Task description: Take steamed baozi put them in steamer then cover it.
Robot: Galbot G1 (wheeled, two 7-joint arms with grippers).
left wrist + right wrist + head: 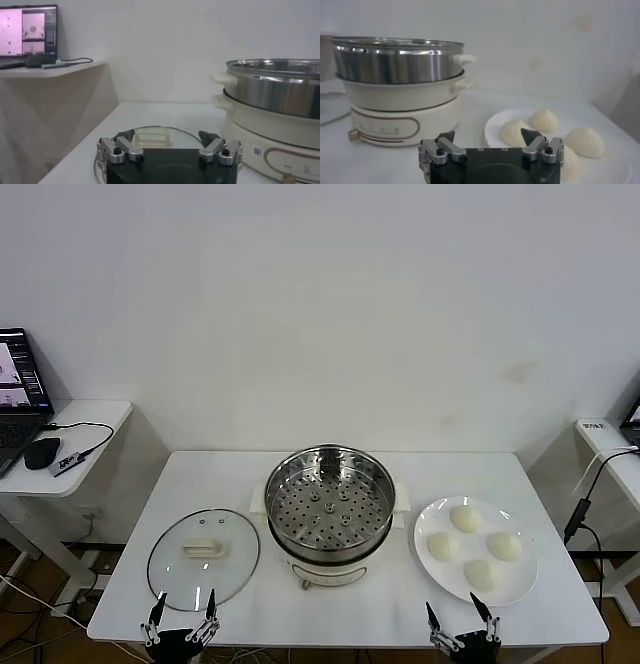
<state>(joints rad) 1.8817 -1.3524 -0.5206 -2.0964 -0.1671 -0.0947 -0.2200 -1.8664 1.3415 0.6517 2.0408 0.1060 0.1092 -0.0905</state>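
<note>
Several steamed baozi [466, 520] [516, 131] lie on a white plate [424, 529] at the table's right. In the middle stands the steamer [328, 504] [395, 60] [280, 85], uncovered, its perforated tray bare. To its left the glass cover [203, 548] [155, 137] lies flat on the table, cream handle up. My left gripper [183, 611] [167, 137] hovers open at the near edge, just in front of the cover. Just as low at the near edge, my right gripper [459, 617] [490, 136] is open in front of the plate. Neither holds anything.
A side table [70, 446] at the far left carries a laptop [18, 399], a mouse and cables. Another small table [610, 454] with a cable stands at the far right. A white wall runs behind the table [220, 474].
</note>
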